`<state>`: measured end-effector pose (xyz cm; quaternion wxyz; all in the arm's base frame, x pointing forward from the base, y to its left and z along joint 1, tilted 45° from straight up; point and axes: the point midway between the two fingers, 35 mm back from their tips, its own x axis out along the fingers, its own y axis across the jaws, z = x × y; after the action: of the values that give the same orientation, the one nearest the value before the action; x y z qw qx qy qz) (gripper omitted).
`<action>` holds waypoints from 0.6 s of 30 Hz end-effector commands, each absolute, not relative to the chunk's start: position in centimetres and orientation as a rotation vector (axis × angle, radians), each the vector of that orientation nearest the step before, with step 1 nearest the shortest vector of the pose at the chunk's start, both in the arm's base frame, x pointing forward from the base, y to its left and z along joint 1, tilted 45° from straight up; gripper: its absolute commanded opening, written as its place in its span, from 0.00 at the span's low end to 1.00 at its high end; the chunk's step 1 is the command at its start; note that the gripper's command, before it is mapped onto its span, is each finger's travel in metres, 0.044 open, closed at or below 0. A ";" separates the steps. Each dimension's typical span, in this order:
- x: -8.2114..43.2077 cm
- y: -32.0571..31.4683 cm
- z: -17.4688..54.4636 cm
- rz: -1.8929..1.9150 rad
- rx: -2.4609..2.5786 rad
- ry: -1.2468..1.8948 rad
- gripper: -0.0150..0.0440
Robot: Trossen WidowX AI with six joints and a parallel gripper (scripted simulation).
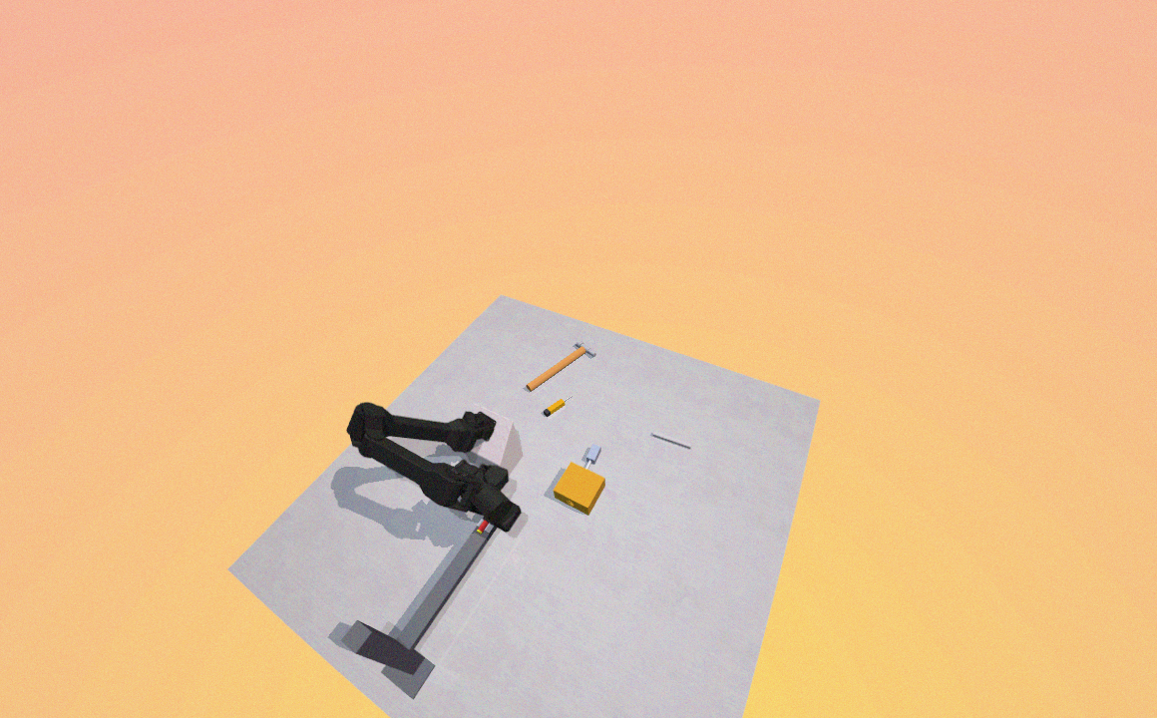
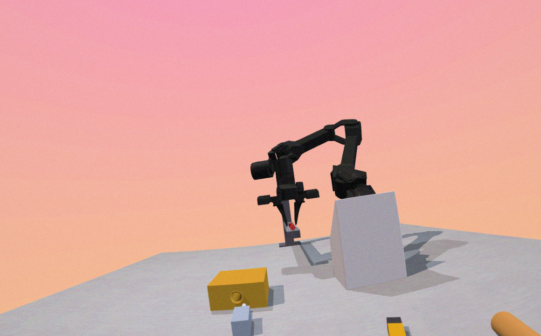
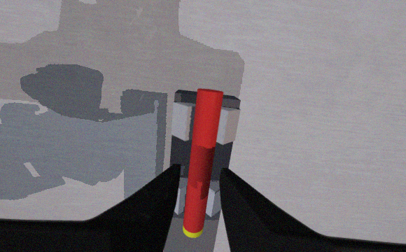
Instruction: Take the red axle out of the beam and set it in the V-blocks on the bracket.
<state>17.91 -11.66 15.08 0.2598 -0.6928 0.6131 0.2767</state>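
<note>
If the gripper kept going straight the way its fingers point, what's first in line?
Probably the bracket: the gripper points down at it, around the red axle. Exact fingertip clearance is unclear.

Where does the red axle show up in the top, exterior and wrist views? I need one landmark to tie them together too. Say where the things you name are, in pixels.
Top: the red axle (image 1: pixel 484 525) (image 2: pixel 292 226) (image 3: pixel 204 140) is a small sliver below center, partly under the gripper (image 1: pixel 492 525) (image 2: pixel 292 224) (image 3: pixel 200 173).
Exterior: just right of center, its end just below the fingertips.
Wrist: large, near-vertical, from above center to near the bottom edge, yellow end lowest.
Shared landmark: the bracket (image 1: pixel 444 584) (image 2: pixel 289 241) (image 3: pixel 222 154) beneath the axle.
</note>
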 end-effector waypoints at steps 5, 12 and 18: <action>17.9 -11.7 15.1 0.747 -1.875 1.662 0.79; 17.8 -11.0 15.8 0.753 -1.874 1.656 1.00; 17.7 -10.1 16.7 0.755 -1.873 1.656 1.00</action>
<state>17.66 -10.49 16.11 0.2625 -0.6910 0.6117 0.2817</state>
